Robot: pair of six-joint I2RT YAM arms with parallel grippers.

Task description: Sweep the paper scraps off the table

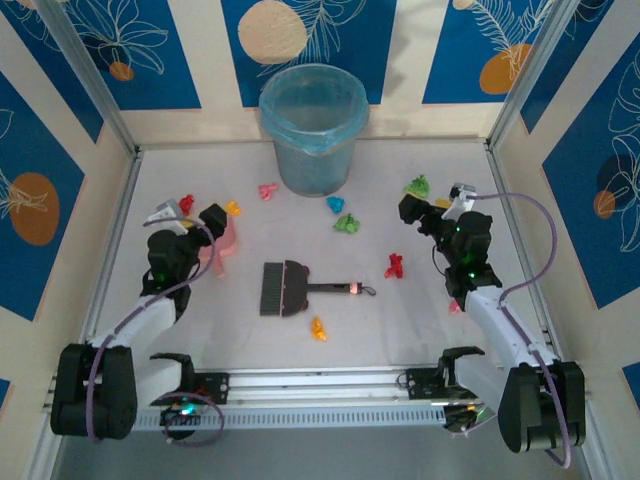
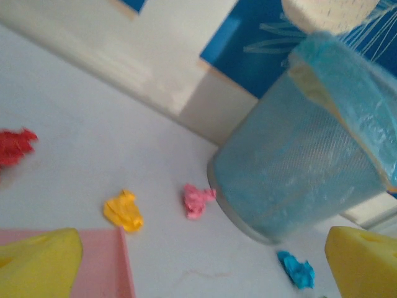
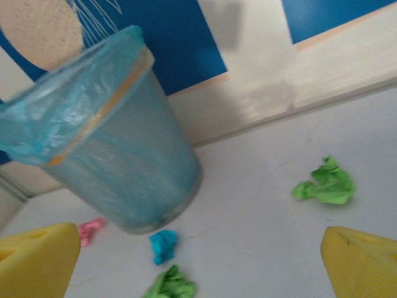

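Your left hand [image 1: 213, 222] is spread wide and empty, poised over the pink dustpan [image 1: 224, 250]. Your right hand [image 1: 413, 208] gapes just as wide, gripping nothing, high above the table. Look outward and the paper scraps [image 1: 347, 222] lie scattered across the tabletop [image 1: 420, 320], some near the blue bin [image 1: 313, 128], others around the brush [image 1: 285, 288] lying mid-table. My read is that nothing's swept yet: brush untouched, every scrap left to gather.

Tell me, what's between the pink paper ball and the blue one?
The blue bin stands between the pink scrap and the cyan scrap, in the left wrist view.
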